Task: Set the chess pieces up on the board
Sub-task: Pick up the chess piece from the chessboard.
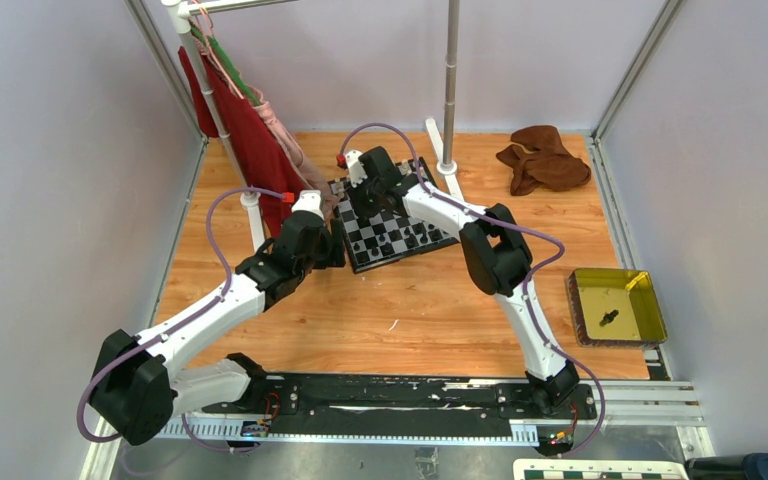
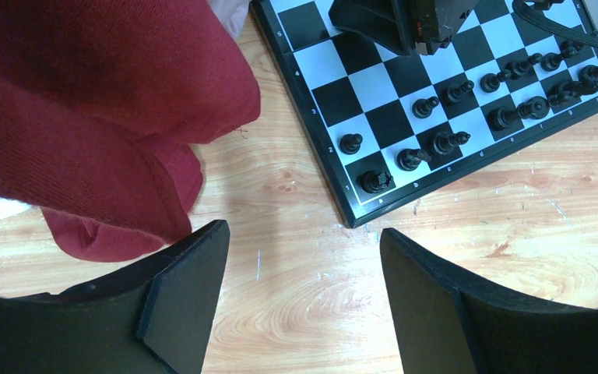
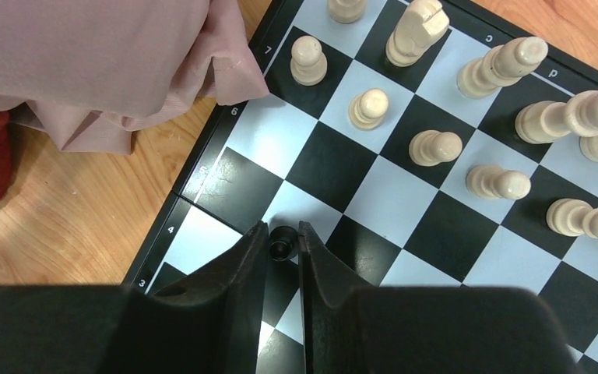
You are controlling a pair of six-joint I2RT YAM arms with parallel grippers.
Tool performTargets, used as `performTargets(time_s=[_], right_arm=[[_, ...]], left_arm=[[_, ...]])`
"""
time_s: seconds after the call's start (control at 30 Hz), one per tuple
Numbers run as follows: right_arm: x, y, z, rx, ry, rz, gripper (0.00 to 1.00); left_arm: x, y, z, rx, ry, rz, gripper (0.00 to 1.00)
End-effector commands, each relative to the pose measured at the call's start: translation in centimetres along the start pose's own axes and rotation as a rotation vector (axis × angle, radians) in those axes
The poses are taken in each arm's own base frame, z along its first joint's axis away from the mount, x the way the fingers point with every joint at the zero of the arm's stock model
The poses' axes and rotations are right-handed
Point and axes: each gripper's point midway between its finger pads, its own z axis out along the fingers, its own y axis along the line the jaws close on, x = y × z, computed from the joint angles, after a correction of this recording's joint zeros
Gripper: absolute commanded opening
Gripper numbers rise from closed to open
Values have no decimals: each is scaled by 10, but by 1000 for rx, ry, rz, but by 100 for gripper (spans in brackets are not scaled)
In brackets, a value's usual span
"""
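Note:
The black-and-white board (image 1: 412, 243) lies mid-table, also in the left wrist view (image 2: 323, 148) and the right wrist view (image 3: 374, 191). Several black pieces (image 2: 444, 142) stand on its near two rows. Several cream pieces (image 3: 434, 146) stand on its far rows. My right gripper (image 3: 283, 234) is over the board's left side, shut on a small black piece (image 3: 282, 245) held just above the squares; from above it sits near the far left of the board (image 1: 365, 185). My left gripper (image 2: 304, 241) is open and empty over bare wood at the board's near left corner (image 1: 332, 248).
A red cloth (image 1: 250, 140) and a pink cloth (image 3: 101, 62) hang from a rack at the board's left edge; the pink one touches the board's corner. A brown cloth (image 1: 542, 158) lies back right. A yellow tray (image 1: 615, 306) holding one black piece (image 1: 608, 319) sits right.

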Motion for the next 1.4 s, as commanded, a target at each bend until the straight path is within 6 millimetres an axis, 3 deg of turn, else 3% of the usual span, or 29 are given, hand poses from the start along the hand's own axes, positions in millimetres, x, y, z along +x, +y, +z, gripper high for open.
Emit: performTargets(time_s=[0.0, 0.43, 0.87, 1.37], right_arm=[[3, -3, 2, -3, 17, 7, 23], [2, -7, -4, 12, 25, -13, 0], [-13, -2, -32, 23, -15, -33, 0], [16, 32, -59, 8, 24, -56, 0]], left_arm=[[-6, -5, -1, 15, -18, 11, 77], [-2, -5, 1, 14, -8, 4, 77], [-1, -2, -5, 10, -17, -27, 77], [-2, 1, -18, 14, -31, -90, 76]])
